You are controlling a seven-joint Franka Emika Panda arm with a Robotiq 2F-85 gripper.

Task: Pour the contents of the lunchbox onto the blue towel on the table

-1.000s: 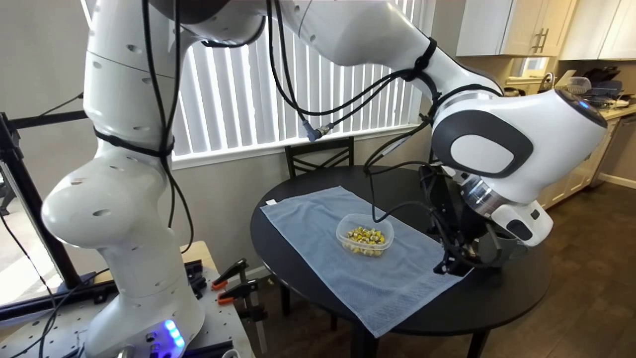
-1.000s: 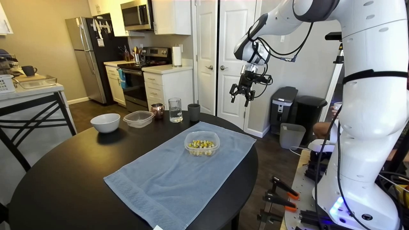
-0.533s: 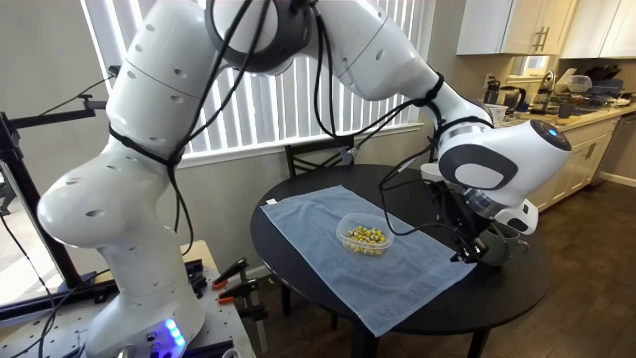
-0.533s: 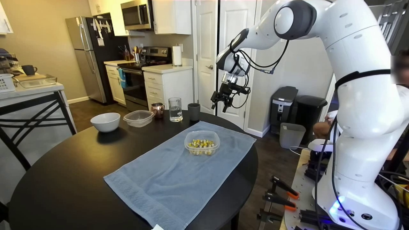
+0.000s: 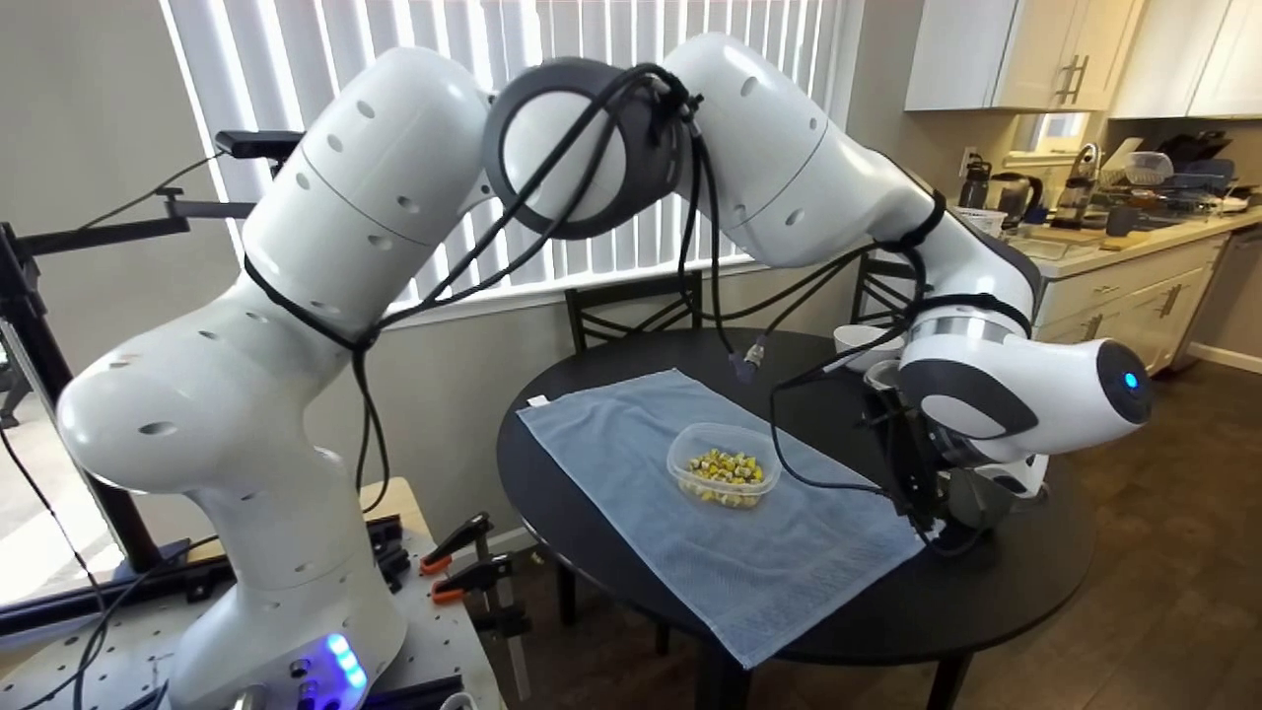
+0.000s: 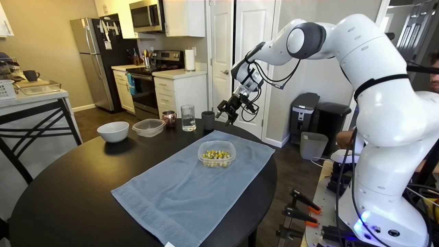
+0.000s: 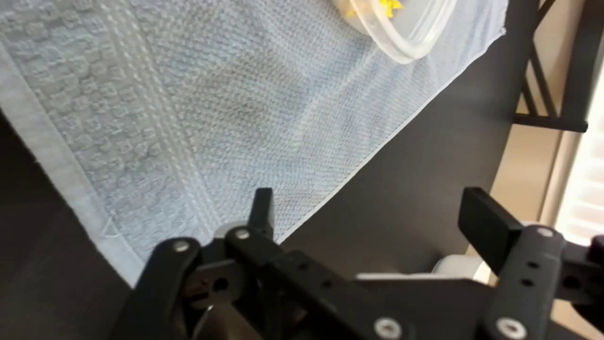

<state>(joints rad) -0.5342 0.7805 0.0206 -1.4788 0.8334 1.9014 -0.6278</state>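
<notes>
The lunchbox, a small see-through container, sits upright on the blue towel in both exterior views [image 5: 680, 461] [image 6: 217, 145]. One corner of the lunchbox shows at the top of the wrist view [image 7: 406, 51]. Pale yellow contents [image 5: 728, 467] [image 6: 216, 155] lie inside it. The light-blue towel [image 5: 631, 483] [image 6: 192, 192] [image 7: 264, 104] is spread on the dark round table [image 5: 1025, 582] [image 6: 85, 192] [image 7: 424, 165]. My gripper [image 6: 223, 117] [image 7: 368, 203] is open and empty. It is above the table's far side beside the grey cup, apart from the lunchbox, and tilted. In an exterior view its fingers are hard to make out.
On the table stand a white bowl [image 6: 113, 132], another see-through container [image 6: 149, 128], a copper mug [image 6: 168, 118], a glass of water [image 6: 188, 120] and a dark grey cup [image 6: 208, 120] near my gripper. Chairs [image 6: 41, 123] stand around the table.
My gripper has moved lower and closer to the table and the grey cup, and it has tilted. The arm's elbow has come down. The lunchbox and towel have not moved.
</notes>
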